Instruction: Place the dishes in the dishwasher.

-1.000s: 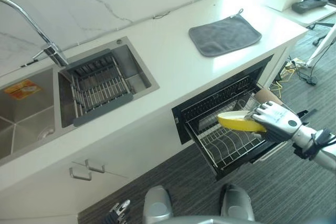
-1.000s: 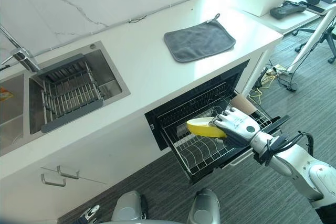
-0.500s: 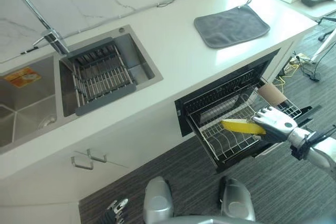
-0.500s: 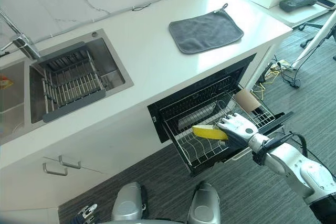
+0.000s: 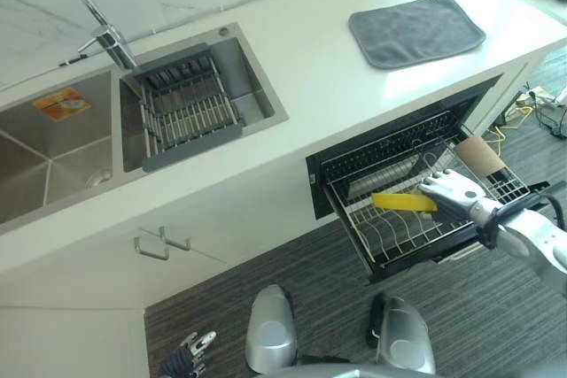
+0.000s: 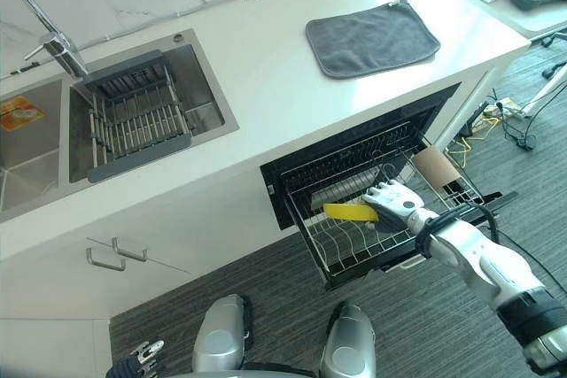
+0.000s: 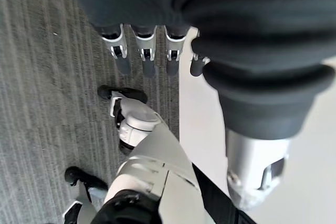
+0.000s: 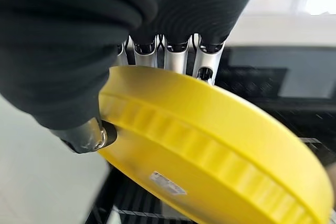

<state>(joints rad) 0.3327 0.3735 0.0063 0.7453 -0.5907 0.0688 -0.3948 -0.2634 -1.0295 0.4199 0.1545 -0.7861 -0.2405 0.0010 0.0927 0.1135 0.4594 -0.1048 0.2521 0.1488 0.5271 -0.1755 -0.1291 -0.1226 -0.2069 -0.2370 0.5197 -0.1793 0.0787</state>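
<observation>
One yellow plate (image 5: pixel 404 202) is pinched in the right robot hand (image 5: pixel 451 196), fingers above its rim and thumb beneath, as the right wrist view shows close up. Over the last second the plate has come down from above the pulled-out dishwasher rack (image 5: pixel 399 235) to just over its wire tines, and the arm has stretched further forward; much of the other apparent shifting is the camera moving, since the whole scene slides together. The plate is held nearly upright, not yet stood between the tines, so I would judge the placing step close to done but unfinished: it needs lowering before the fingers let go. Beyond the robot hand, toward the far corner of the rack, a brown cardboard tube (image 5: pixel 479 156) rests at the edge. Above the hand on the desk (image 5: pixel 310 68) lies a grey cloth (image 5: pixel 416 30), and far to its left are the sink (image 5: pixel 53 148) and a drying rack (image 5: pixel 189 112). The left robot hand (image 7: pixel 152 51) hangs over the carpet, fingers relaxed and straight, holding nothing. A small white sticker (image 8: pixel 169 183) sits on the plate's underside and an orange label (image 5: pixel 62 104) in the sink; neither can be read.
</observation>
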